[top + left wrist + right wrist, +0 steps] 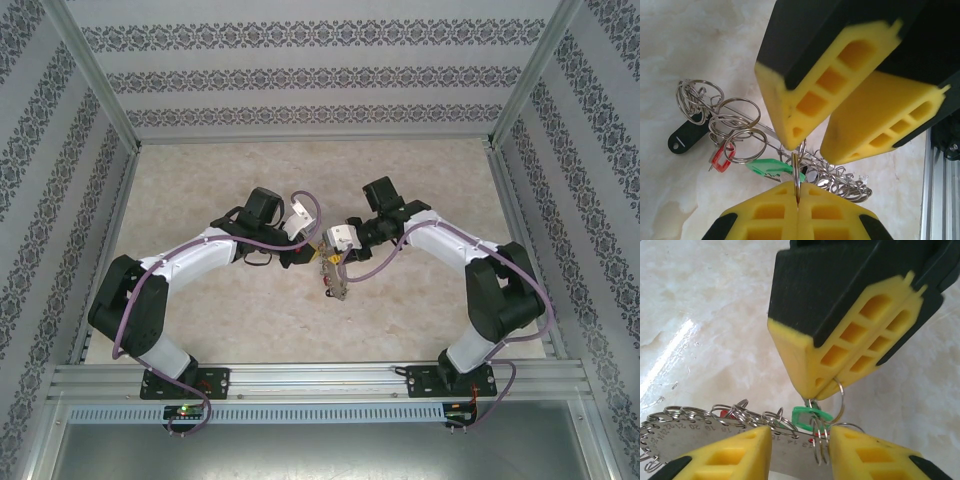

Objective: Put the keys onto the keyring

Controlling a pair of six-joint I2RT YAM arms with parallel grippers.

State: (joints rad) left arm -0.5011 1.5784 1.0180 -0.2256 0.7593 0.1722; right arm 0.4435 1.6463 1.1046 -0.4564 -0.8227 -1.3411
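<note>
Threading is under way: the left gripper (pixel 797 201) is clenched on a small silvery split ring (pixel 798 172), with the grey numbered metal keyring (pixel 690 437) and a green plastic-headed key (pixel 771 167) hanging just below it. The right gripper (pixel 801 436), facing the left gripper, stands released astride the rings; next it probably must pinch one. The keyring's long axis trails toward the front from the left gripper, over the pale worktop (pixel 680 40)

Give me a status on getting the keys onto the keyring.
Done, apparently: a black key, a red key and a green key hang from small rings along the keyring. In hand: the left end effector is shut on one small ring, and the right end effector is open, its fingers flanking that ring. Left: several rings look empty; I cannot tell how many keys remain.
</note>
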